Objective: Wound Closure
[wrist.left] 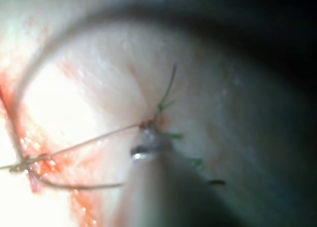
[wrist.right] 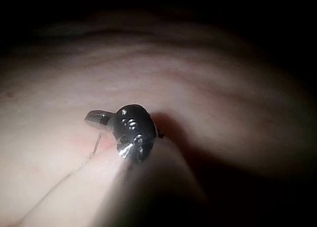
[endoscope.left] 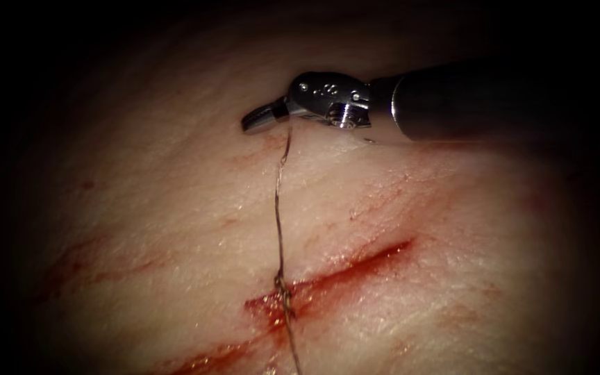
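The right tool (endoscope.left: 257,121) comes in from the right above the cut (endoscope.left: 355,264), its jaws shut on the thread (endoscope.left: 278,208). From those jaws the thread drops straight down to a knot (endoscope.left: 282,288) on the cut, then runs on past the lower edge. In the right wrist view the same jaws (wrist.right: 96,119) pinch the thread (wrist.right: 94,148) just above the tissue. In the left wrist view the left tool (wrist.left: 147,138) has a taut thread (wrist.left: 89,143) ending at its tip, leading from the knot (wrist.left: 25,163). A second strand (wrist.left: 79,186) curves loosely nearby.
The tissue (endoscope.left: 175,208) is pale, with red fluid (endoscope.left: 217,357) along the cut and fainter red streaks (endoscope.left: 92,267) to its left. Short green cut ends of thread (wrist.left: 166,96) stick out of the tissue beside the left tool's tip.
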